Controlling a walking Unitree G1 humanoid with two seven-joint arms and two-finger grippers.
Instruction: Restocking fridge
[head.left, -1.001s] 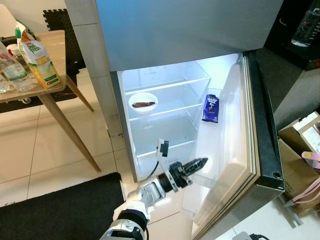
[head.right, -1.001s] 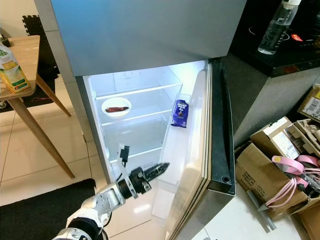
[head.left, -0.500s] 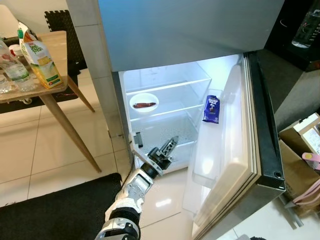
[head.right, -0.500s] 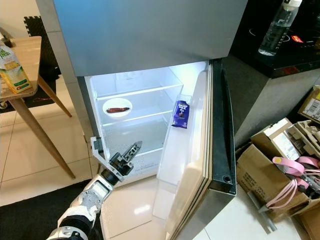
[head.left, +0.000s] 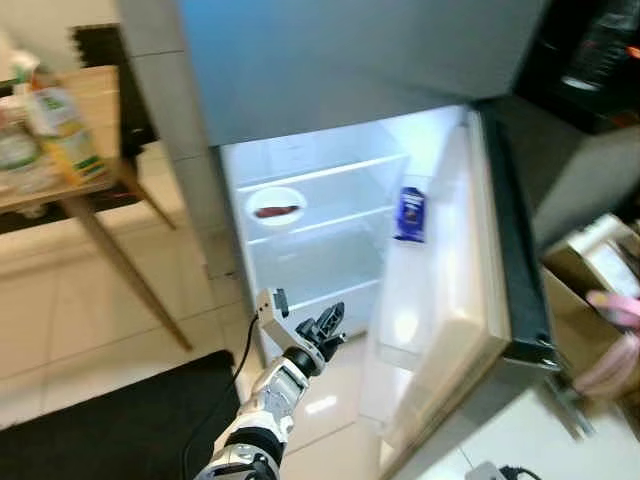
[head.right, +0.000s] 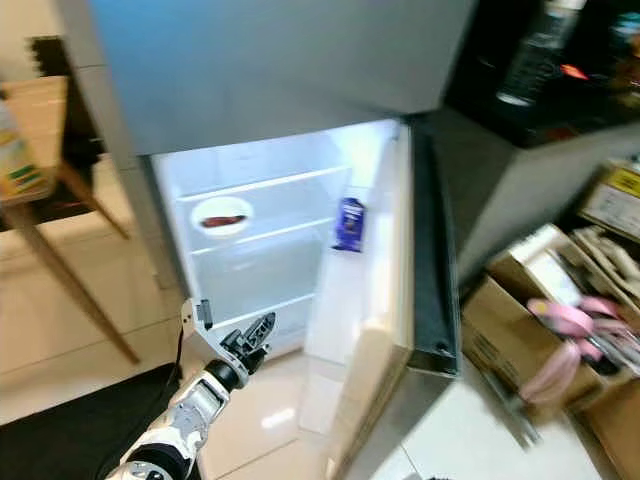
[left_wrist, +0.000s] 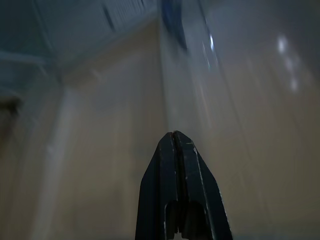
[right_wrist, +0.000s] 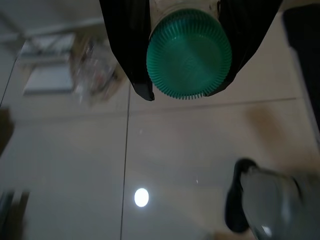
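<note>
The fridge (head.left: 330, 70) stands with its lower door (head.left: 470, 290) swung open to the right and the inside lit. A white bowl (head.left: 274, 205) holding something red sits on a glass shelf. A blue packet (head.left: 408, 214) stands in the door shelf. My left gripper (head.left: 330, 325) hovers low in front of the bottom compartment, well above the floor, shut and with nothing in it; its fingers (left_wrist: 175, 150) are pressed together. My right gripper (right_wrist: 189, 85) hangs over the tiled floor, shut on a clear bottle with a green cap (right_wrist: 189, 52).
A wooden table (head.left: 85, 185) at the left carries a juice carton (head.left: 62, 140) and bottles. A black mat (head.left: 110, 420) lies on the floor below it. Cardboard boxes (head.right: 540, 330) crowd the floor right of the door. A dark counter (head.right: 560, 90) holds a water bottle (head.right: 525, 60).
The head camera has shifted and blurred. My left gripper swung from near the door shelf back to the left, then dropped a little in front of the bottom compartment.
</note>
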